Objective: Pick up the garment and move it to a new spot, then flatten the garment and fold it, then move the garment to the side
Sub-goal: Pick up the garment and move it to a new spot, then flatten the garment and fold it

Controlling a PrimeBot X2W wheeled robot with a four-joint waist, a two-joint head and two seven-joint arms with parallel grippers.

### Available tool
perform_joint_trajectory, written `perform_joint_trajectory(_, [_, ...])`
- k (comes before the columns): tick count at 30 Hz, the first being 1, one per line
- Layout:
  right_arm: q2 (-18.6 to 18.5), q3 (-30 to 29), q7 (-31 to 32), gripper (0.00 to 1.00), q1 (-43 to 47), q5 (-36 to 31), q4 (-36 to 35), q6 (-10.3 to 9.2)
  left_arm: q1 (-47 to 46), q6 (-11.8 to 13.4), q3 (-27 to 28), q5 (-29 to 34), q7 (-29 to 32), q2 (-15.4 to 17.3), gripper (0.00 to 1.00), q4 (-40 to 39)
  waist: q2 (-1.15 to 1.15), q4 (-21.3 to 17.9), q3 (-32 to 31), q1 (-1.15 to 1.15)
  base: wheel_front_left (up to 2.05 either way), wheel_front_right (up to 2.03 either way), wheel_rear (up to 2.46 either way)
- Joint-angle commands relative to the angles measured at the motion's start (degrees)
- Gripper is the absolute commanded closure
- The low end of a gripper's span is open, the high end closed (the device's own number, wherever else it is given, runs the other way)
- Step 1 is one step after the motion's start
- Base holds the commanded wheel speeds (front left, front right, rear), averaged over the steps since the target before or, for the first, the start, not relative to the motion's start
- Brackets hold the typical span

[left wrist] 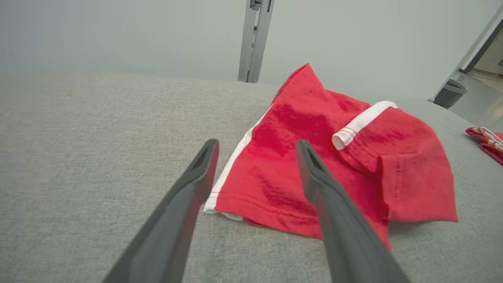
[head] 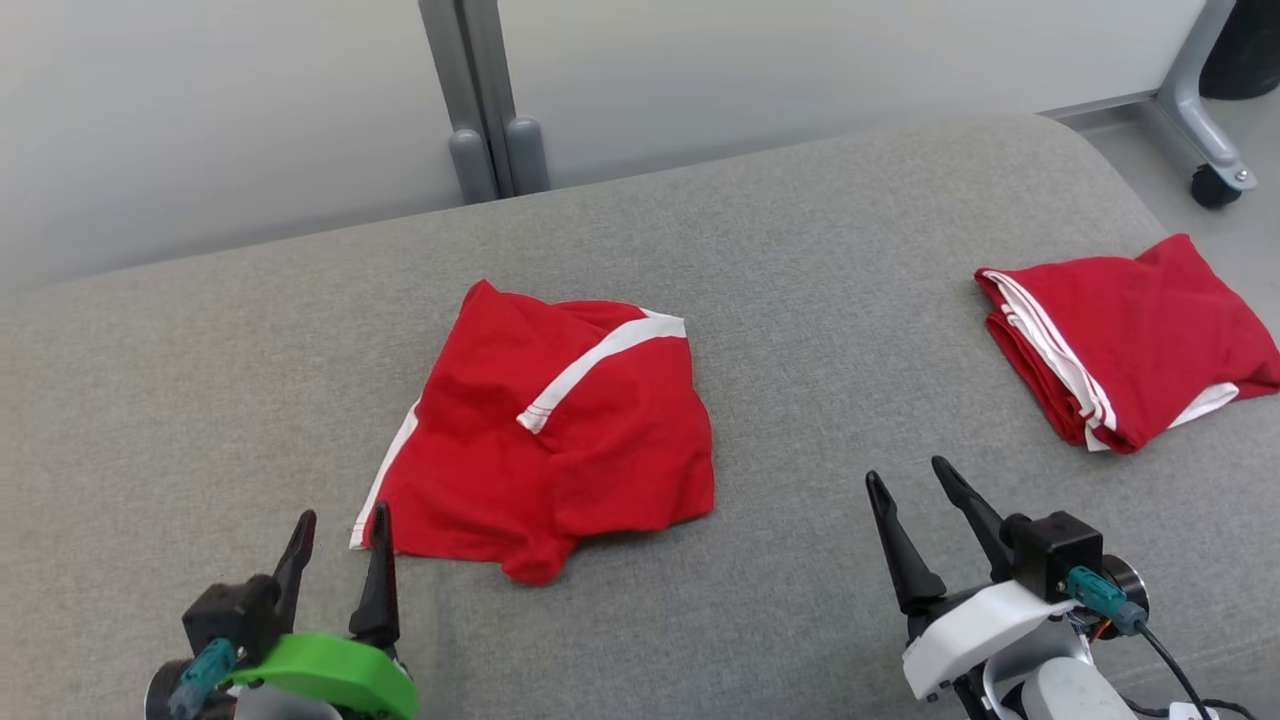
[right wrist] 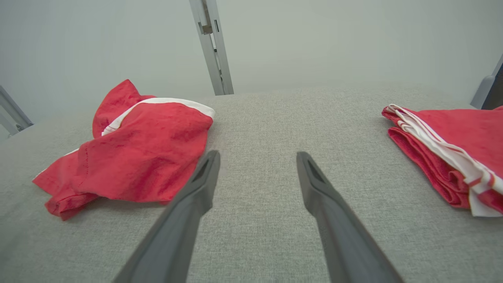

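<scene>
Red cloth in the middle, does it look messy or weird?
Yes, a bit. The middle garment lies rumpled on the grey cushion: a white-trimmed edge is flipped across its top and one near corner is bunched. The folded garment at the right is tidy. Nothing looks torn.

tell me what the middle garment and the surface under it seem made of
Garment: likely soft knit cloth, matte red with white trim; it creases limply and shows stitched hems. Surface: seemingly grey woven upholstery, matte, fine weave visible.
</scene>
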Motion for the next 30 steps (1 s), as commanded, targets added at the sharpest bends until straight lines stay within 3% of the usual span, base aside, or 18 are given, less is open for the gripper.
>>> perform_joint_trajectory(1, [-0.19,0.07,0.02,0.0,1.12,0.07,0.29,-0.09,2.0,-0.18,1.2,1.23,0.01,-0.71,0.0,-0.72,0.0,1.48,-1.59,0.0,0.0,0.0,0.0])
perform_joint_trajectory(6, [-0.2,-0.02,0.02,0.0,2.23,-0.07,1.03,-0.09,5.87,-0.33,5.13,4.3,0.01,-2.17,0.0,-2.35,0.0,2.33,-2.86,0.0,0.0,0.0,0.0])
perform_joint_trajectory(14, [-0.2,0.54,0.02,0.0,2.84,-1.24,2.16,-0.1,10.35,-0.37,6.92,5.32,0.0,-3.41,0.0,-4.37,0.0,2.91,-3.53,0.0,0.0,0.0,0.0])
perform_joint_trajectory(23, [-0.2,2.48,0.02,0.0,2.06,-2.35,2.31,-0.09,9.49,-0.37,5.54,3.75,0.0,-3.78,0.0,-3.87,0.0,4.87,-2.05,0.0,0.0,0.0,0.0])
perform_joint_trajectory(30, [-0.2,9.09,0.02,0.0,-4.44,-2.39,2.72,-0.09,7.32,-0.37,2.81,2.16,0.0,-3.83,0.0,-2.78,0.0,8.88,0.78,0.0,0.0,0.0,0.0])
